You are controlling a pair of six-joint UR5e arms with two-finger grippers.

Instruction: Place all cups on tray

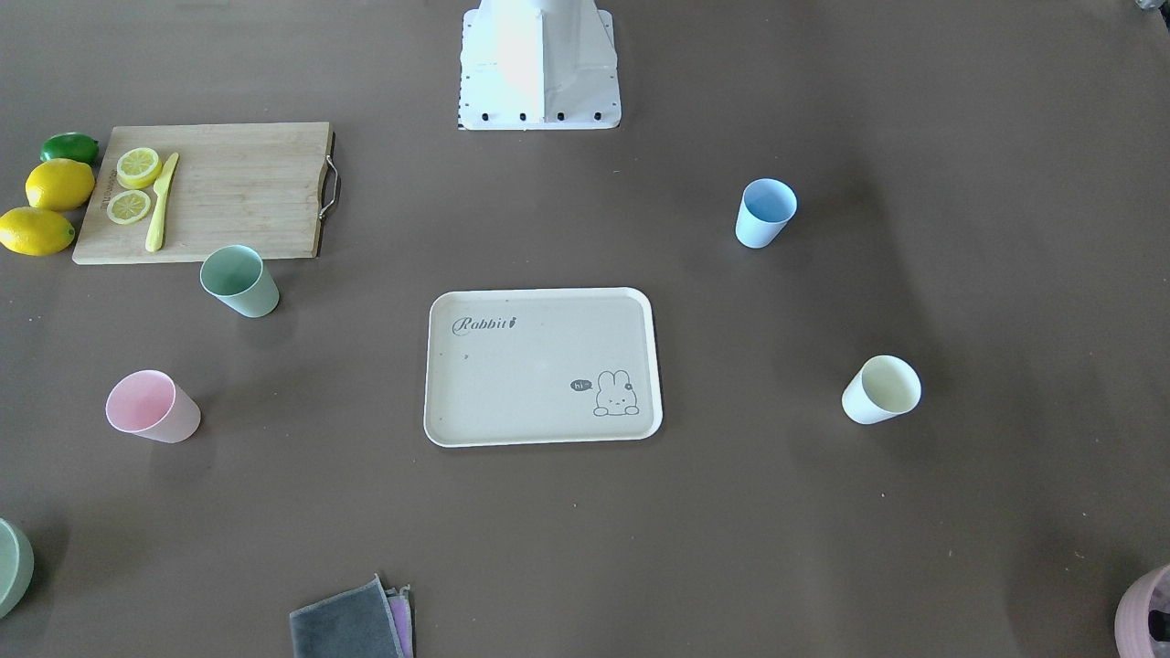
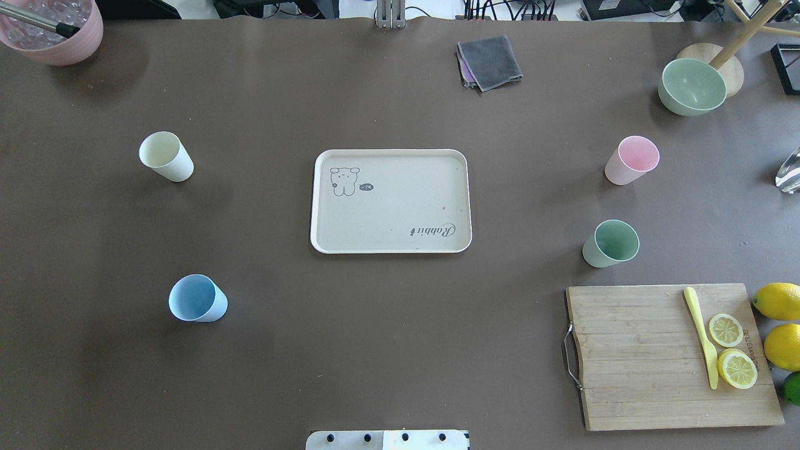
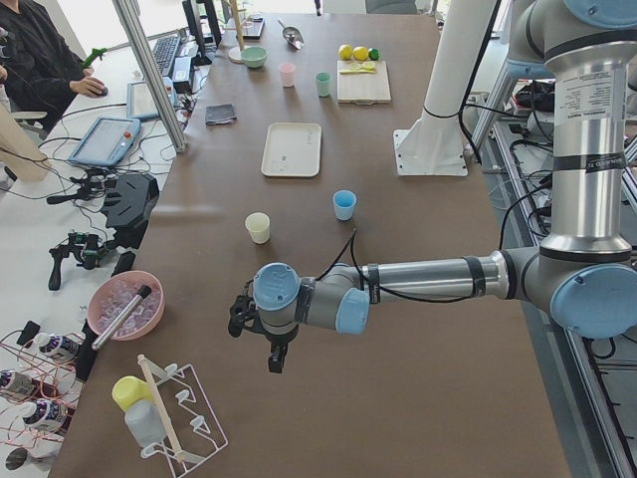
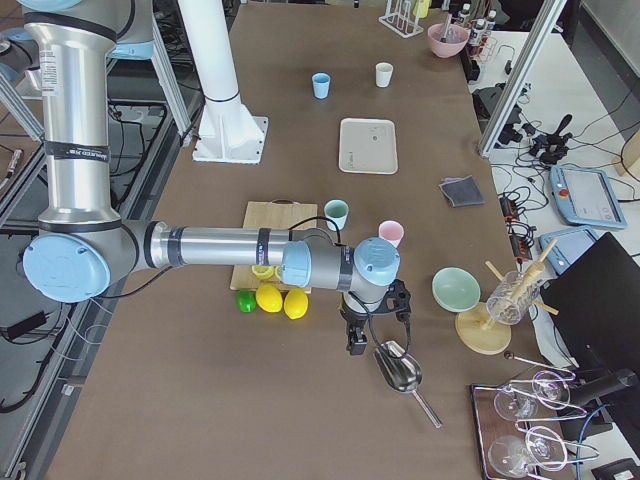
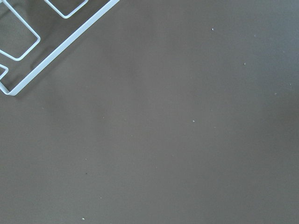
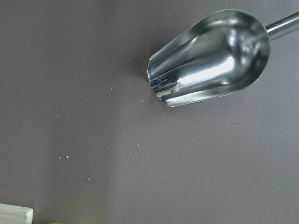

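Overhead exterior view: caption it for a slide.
Empty Rabbit tray mid-table; cream cup, blue cup, pink cup, green cup around it.

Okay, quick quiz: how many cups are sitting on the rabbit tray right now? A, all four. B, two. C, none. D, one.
C: the tray holds nothing, and the blue cup, cream cup, pink cup and green cup all stand on the table around it.
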